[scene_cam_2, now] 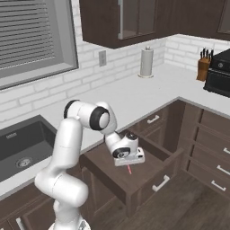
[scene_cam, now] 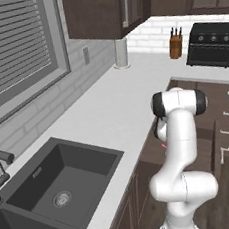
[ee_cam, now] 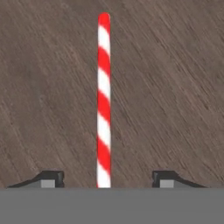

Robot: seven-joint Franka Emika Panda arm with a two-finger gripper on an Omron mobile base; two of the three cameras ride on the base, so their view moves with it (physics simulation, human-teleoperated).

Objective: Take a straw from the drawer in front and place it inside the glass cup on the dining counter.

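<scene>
The jaws of the gripper [ee_cam: 103, 180] stand apart, one fingertip on each side of the straw [ee_cam: 103, 100], not yet touching it. The straw lies flat on the drawer [scene_cam_2: 134, 184] floor, its long axis running straight ahead, seemingly centred between them.

drawer [scene_cam_2: 134, 179] open | straw [ee_cam: 103, 100] flanked by bare floor | no walls near
</scene>
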